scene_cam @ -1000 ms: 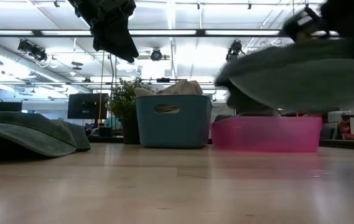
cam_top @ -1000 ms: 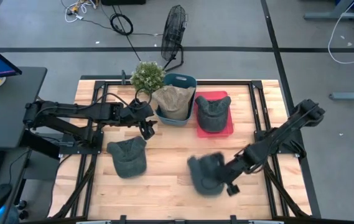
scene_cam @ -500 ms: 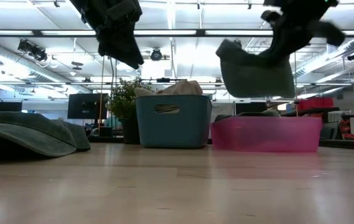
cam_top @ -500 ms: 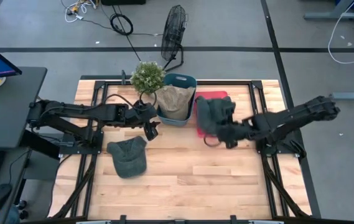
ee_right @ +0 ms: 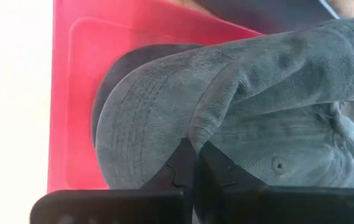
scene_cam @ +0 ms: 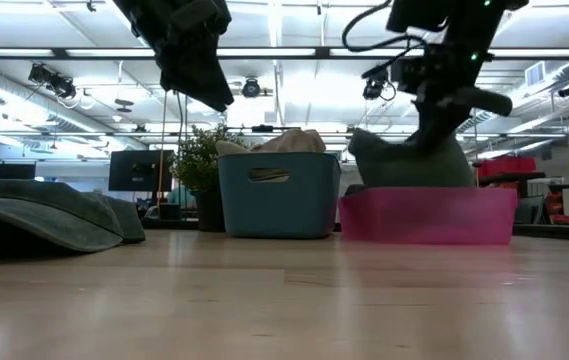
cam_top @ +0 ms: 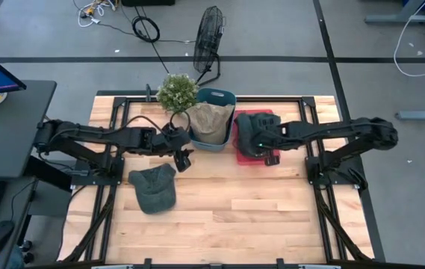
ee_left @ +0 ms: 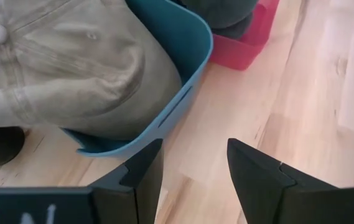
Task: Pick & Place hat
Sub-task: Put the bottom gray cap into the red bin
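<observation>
Wooden table [cam_top: 219, 217], right tool [ee_right: 192, 163] pinching grey hat [ee_right: 251, 112], over pink bin [ee_right: 71, 93]

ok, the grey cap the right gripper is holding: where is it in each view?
High view: grey cap over the red bin, upper middle, at the right gripper.
Low view: right of centre, sitting in the red bin.
Left wrist view: only a dark cap edge in the red bin; which cap, unclear.
Right wrist view: fills the frame, pinched between the fingers.
Shared landmark: the red bin.

Overhead, table-level, two wrist views; red bin [cam_top: 273, 158] shared.
</observation>
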`<state>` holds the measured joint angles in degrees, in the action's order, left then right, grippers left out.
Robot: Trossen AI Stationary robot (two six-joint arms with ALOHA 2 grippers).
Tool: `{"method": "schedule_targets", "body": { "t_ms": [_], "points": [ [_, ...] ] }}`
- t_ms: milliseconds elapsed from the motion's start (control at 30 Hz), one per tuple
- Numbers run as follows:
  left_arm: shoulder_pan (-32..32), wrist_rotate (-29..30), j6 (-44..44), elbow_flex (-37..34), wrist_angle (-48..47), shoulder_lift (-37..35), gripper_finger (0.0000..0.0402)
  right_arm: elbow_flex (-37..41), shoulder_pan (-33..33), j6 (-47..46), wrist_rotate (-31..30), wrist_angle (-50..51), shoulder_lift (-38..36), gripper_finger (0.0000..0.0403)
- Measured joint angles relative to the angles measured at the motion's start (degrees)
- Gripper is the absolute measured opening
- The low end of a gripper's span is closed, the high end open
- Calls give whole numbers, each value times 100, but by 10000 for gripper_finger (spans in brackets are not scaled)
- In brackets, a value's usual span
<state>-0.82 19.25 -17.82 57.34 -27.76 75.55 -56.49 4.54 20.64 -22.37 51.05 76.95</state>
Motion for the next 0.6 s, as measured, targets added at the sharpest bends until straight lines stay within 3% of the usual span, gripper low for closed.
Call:
{"method": "schedule_targets", "body": {
  "t_ms": [200, 367, 600],
  "points": [
    [-159, 0, 0, 0, 12, 0, 181, 0, 94, -53, 413, -341, 642, 6],
    [-331, 0, -95, 0, 9, 0, 181, -4, 96, -141, 312, -497, 1116, 10],
    [-587, -4, -229, 0, -401, 0, 181, 2, 61, -159, -147, -317, 1157, 74]
  ]
}}
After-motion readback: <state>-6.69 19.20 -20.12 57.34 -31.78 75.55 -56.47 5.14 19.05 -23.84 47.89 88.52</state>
